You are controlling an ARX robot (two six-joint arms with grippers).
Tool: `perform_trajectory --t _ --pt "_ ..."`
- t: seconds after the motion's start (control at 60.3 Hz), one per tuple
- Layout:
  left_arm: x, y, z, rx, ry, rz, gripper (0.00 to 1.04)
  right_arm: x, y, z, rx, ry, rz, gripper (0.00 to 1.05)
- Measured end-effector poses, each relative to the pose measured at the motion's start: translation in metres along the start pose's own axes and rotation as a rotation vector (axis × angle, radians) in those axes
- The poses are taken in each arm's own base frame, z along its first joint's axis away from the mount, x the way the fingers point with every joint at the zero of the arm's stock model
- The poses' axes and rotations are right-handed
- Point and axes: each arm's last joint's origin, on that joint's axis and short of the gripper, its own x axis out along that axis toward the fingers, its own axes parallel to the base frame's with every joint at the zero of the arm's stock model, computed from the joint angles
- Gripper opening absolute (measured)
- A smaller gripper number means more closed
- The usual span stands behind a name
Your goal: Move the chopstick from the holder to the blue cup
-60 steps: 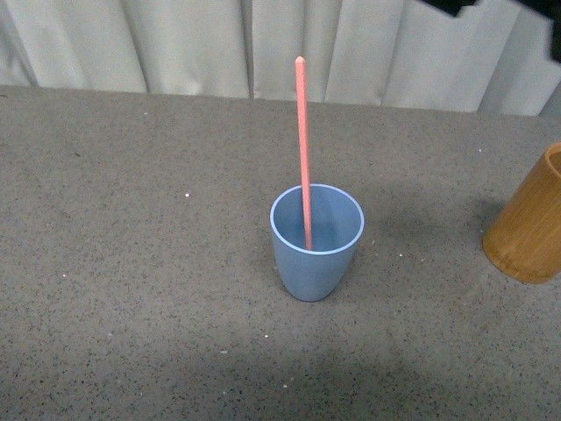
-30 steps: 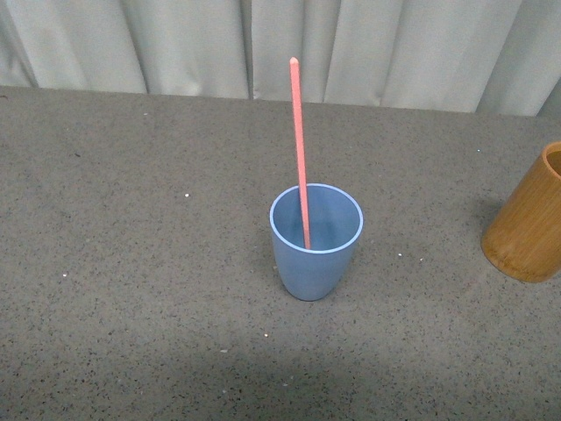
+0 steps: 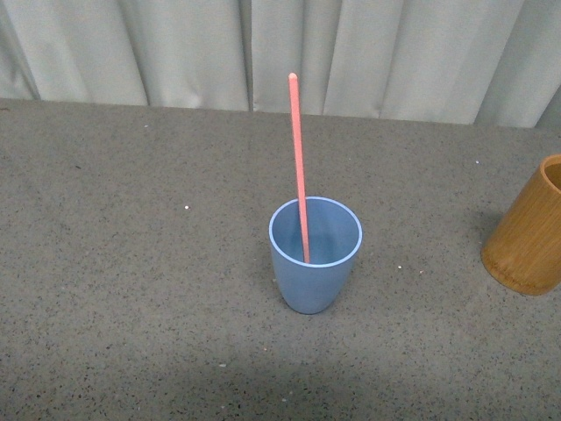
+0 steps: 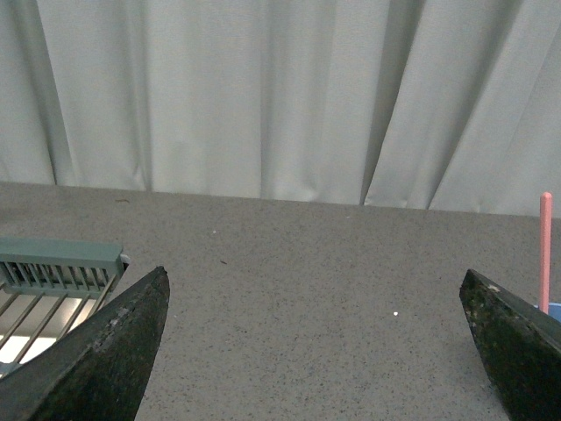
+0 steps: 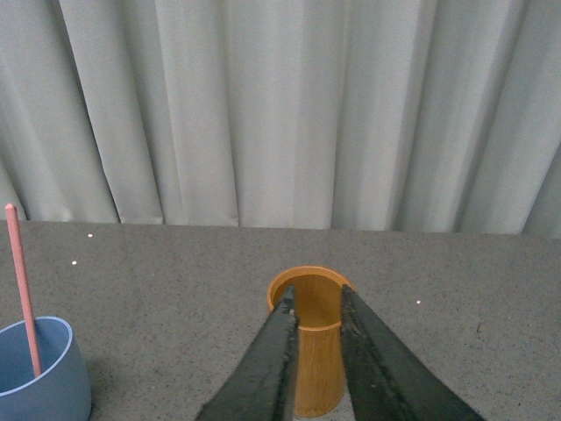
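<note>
A salmon-pink chopstick (image 3: 298, 158) stands in the light blue cup (image 3: 314, 267) at the middle of the grey table, leaning slightly left with its tip above the rim. The orange-brown holder (image 3: 530, 232) stands at the right edge of the front view, partly cut off. Neither arm shows in the front view. In the right wrist view my right gripper (image 5: 316, 294) is open by a narrow gap, lined up over the holder (image 5: 316, 351), with nothing between its fingers; the blue cup (image 5: 39, 373) and chopstick (image 5: 22, 281) sit off to one side. My left gripper (image 4: 316, 281) is wide open over bare table, with the chopstick (image 4: 546, 250) at the frame edge.
Pale grey curtains (image 3: 280, 48) hang along the table's far edge. A grey-green slatted rack (image 4: 53, 267) appears only in the left wrist view, at the table's side.
The front view has shifted, so cup, chopstick and holder sit slightly lower in frame. A dark shape at the top right a second ago has gone. The chopstick leans a bit more left.
</note>
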Motion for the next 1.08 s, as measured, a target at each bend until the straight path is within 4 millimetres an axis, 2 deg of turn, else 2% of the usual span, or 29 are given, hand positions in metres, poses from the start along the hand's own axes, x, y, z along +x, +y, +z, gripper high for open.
perform_trajectory --t 0.415,1.078 --pt "0.0000 0.0000 0.0000 0.000 0.000 0.000 0.98 0.0000 0.0000 0.0000 0.000 0.000 0.000 0.96" --pt "0.0000 0.0000 0.0000 0.000 0.000 0.000 0.98 0.0000 0.0000 0.0000 0.001 0.000 0.000 0.95"
